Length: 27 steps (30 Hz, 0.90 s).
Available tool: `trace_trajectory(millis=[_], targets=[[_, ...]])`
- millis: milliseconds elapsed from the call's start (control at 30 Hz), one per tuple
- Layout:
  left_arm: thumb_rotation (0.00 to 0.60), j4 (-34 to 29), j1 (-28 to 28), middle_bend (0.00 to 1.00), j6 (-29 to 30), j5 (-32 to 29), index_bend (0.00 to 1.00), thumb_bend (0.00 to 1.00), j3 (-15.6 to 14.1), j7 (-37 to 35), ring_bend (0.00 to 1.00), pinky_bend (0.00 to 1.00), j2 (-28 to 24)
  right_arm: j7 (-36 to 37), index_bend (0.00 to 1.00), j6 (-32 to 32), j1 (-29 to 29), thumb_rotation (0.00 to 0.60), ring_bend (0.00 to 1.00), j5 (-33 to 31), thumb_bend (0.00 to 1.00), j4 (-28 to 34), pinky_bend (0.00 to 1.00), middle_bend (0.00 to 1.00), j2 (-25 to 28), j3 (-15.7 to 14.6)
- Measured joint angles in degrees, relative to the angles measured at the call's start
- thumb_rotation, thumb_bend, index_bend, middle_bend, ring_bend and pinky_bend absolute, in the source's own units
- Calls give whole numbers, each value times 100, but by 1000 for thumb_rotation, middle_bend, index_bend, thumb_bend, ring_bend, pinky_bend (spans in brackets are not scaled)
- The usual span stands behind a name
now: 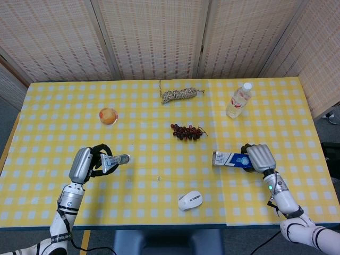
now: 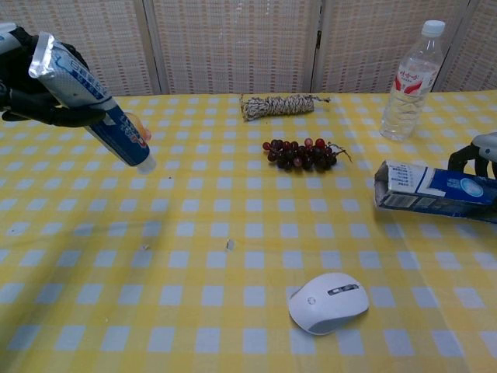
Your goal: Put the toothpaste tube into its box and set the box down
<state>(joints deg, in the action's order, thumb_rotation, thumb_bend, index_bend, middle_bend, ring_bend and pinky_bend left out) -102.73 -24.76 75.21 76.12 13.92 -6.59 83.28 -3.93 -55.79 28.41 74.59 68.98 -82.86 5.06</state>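
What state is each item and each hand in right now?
toothpaste tube: held off the table by the left hand, cap end pointing down and toward the middle, cap on.
toothpaste box: gripped by the right hand, open end raised and facing the tube, empty.
water bottle: upright, capped.
computer mouse: resting flat.
grapes: lying loose.

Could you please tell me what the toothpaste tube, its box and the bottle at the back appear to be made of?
Toothpaste tube: probably soft laminate or plastic, glossy, with a flat crimped silvery end by the left hand.
Box: looks like thin printed cardboard, slightly shiny, with open flaps at its end; the right hand holds it.
Bottle: apparently clear plastic, see-through with a white cap.
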Motion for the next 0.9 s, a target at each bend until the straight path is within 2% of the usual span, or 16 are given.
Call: trace_trajectory(millis=[167, 333, 500, 700, 900], targets=[[600, -366, -31, 1000, -37, -210, 819, 798, 170, 10, 1000, 1000, -120, 1246, 590, -564, -152, 600, 507, 493, 304, -8, 549, 438, 31, -6], [600, -800, -202, 1000, -209, -523, 819, 797, 392, 292, 1000, 1000, -242, 2486, 590, -1377, -284, 600, 506, 1026, 304, -216, 549, 439, -175, -12], [600, -1504, -481, 1000, -425, -1258, 819, 798, 747, 658, 1000, 1000, -378, 3699, 590, -1645, -328, 600, 508, 1271, 304, -503, 548, 446, -571, -24], [600, -2029, -992, 1000, -590, -2401, 819, 799, 1319, 1106, 1000, 1000, -487, 4402, 590, -1667, -279, 600, 509, 1446, 304, -1240, 549, 446, -1370, -112], [600, -2417, -1526, 1000, -641, -3651, 819, 800, 1966, 1306, 1000, 1000, -634, 4631, 590, -1535, -69, 600, 506, 1509, 304, -1536, 549, 446, -1854, -112]])
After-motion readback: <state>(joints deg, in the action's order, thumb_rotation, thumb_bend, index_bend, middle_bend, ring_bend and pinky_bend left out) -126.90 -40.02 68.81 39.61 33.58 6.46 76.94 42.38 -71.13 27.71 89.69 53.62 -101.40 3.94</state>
